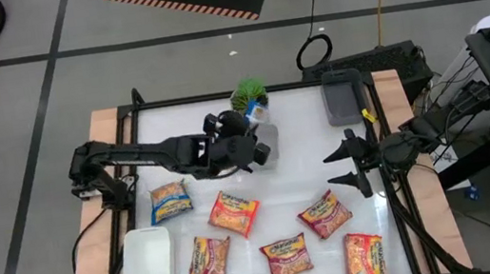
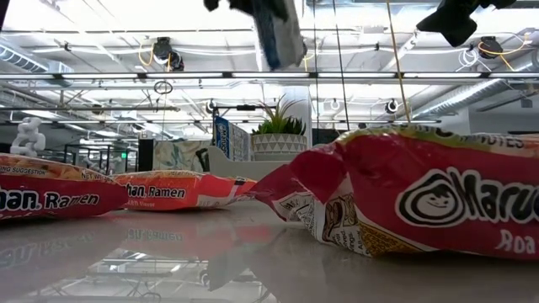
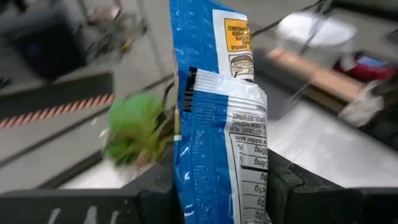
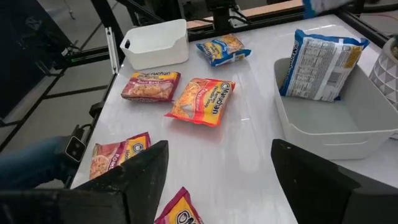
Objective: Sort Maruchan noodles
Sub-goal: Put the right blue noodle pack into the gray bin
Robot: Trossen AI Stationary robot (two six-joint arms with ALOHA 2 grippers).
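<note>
My left gripper [image 1: 248,144] is shut on a blue-white Maruchan packet [image 3: 217,106] and holds it high over the table's far middle, above a grey tray [image 4: 348,140]. In that tray a second blue-white packet [image 4: 323,65] stands on edge, leaning on the wall. Next to the tray stands a potted plant [image 1: 249,91]. Flat on the table lie a blue packet [image 1: 170,202] and several orange-red and pink-red ones [image 1: 234,212], [image 1: 323,214], [image 1: 286,256]. My right gripper [image 1: 355,165] waits open and holding nothing above the table's right side. My left gripper pinches the blue-white packet between its two fingers [image 3: 292,193] at one end [image 3: 214,190], the seamed back side facing the wrist camera. The rest of the packet sticks out beyond the fingers. In the low view the packet [image 2: 282,34] hangs well clear of the table.
A white tray [image 1: 144,262] stands at the near left corner. A darker grey box [image 1: 343,99] sits at the far right. The near half of the table is strewn with packets; bare table lies between them and the grey tray.
</note>
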